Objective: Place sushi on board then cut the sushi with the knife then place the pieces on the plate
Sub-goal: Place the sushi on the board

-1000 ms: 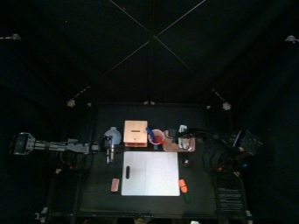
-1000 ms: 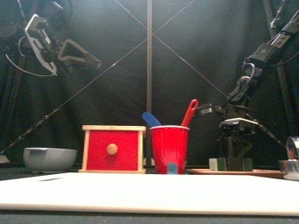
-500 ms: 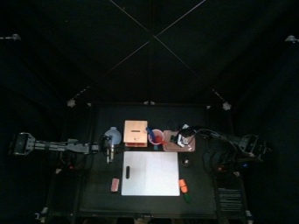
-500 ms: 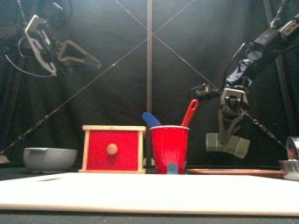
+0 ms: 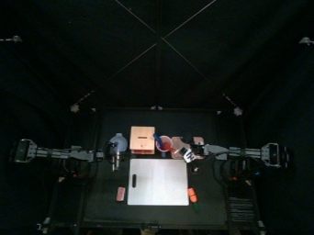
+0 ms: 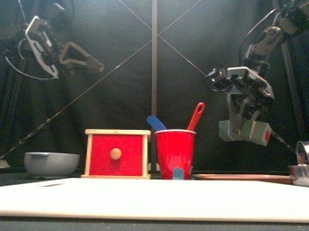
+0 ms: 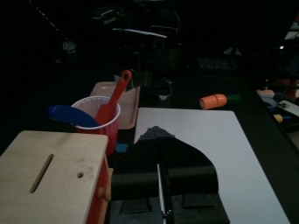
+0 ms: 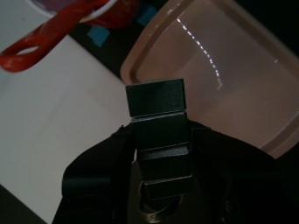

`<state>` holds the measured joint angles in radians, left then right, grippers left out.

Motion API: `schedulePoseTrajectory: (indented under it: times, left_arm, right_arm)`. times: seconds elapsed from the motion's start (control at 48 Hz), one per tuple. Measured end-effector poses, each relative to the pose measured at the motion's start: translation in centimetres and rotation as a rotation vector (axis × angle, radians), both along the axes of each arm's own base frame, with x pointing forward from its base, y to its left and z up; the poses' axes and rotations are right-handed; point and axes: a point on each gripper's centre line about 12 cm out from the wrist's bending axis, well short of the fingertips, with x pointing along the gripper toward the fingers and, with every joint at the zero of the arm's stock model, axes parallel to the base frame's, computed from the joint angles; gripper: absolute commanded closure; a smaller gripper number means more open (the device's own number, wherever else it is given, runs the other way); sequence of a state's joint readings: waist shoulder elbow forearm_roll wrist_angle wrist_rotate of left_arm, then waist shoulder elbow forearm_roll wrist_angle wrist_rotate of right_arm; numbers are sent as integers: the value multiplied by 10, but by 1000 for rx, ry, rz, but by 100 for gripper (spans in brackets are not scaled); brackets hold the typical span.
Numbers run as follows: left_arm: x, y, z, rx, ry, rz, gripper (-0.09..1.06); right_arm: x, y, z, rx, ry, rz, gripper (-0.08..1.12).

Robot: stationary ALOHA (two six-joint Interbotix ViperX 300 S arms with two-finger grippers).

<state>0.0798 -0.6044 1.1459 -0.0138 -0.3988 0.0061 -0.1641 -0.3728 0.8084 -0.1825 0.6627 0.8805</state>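
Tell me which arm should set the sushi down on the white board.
Right. The right gripper is shut on the sushi, held in the air over the pink tray beside the white board. The left gripper is empty, over by the bowl.

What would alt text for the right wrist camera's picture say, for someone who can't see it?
The right gripper holds a dark green sushi block between its two jaws. Behind it lie the pink tray and, next to that, the white cutting board; a red knife handle shows at one edge.
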Motion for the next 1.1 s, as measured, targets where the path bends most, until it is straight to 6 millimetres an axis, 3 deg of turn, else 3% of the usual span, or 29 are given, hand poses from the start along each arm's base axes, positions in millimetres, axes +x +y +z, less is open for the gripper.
schedulePoseTrajectory:
  times: [0.271, 0.646, 0.896, 1.104]
  left_arm:
    - [-2, 1, -5, -3, 12, 3, 96]
    - [-5, 0, -6, 0, 12, 2, 96]
    - [-6, 0, -9, -1, 26, 2, 96]
    - [-7, 0, -12, 1, 51, 0, 96]
  right_arm:
    - [30, 57, -2, 61, -76, -182, 40]
    - [88, 112, -19, 74, -42, -430, 40]
    - [124, 128, -33, 116, 10, -555, 40]
    - [139, 130, -38, 101, 79, -632, 40]
